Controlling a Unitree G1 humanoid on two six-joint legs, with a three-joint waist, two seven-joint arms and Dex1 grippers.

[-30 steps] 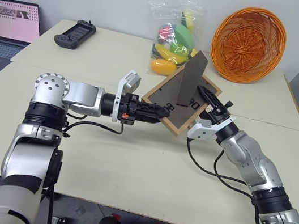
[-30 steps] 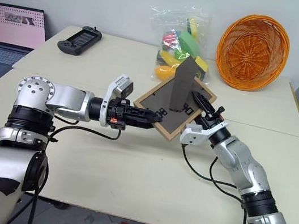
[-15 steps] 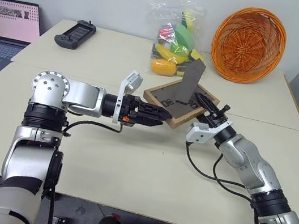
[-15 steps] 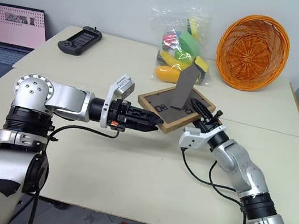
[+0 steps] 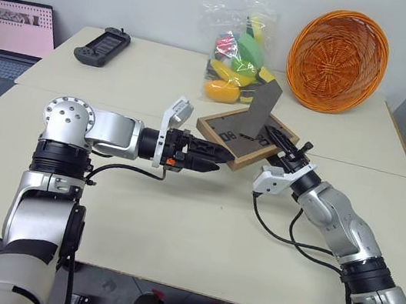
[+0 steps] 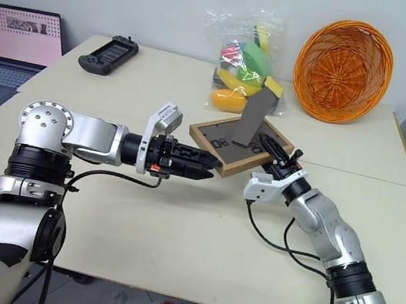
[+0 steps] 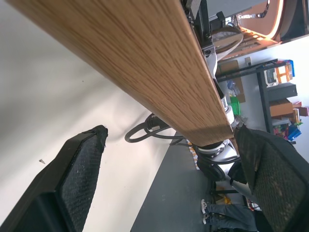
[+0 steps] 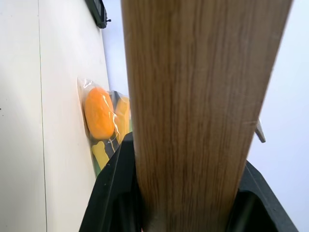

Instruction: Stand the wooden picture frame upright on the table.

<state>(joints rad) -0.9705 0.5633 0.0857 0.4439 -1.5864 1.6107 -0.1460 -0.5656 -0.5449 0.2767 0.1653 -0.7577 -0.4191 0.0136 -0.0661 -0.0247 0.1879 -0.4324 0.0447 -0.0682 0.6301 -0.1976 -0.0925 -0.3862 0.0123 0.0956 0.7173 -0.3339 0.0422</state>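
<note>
Between both hands: wooden picture frame [image 5: 243,138] | right hand [image 5: 274,139] pinching its edge | left hand [image 5: 214,156] spread beside it

An orange wicker basket [image 5: 338,59], toy bag [image 5: 239,53], handheld console [image 5: 102,45] and laptop [image 5: 12,34].

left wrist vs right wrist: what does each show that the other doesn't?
Left wrist alone: the left gripper, jaws open on either side of the wooden picture frame, clear of its edge, plus a black cable.
Right wrist alone: the right gripper shut on the frame's edge, and the bag of toy food.
Both: the light wood edge and the table.
</note>
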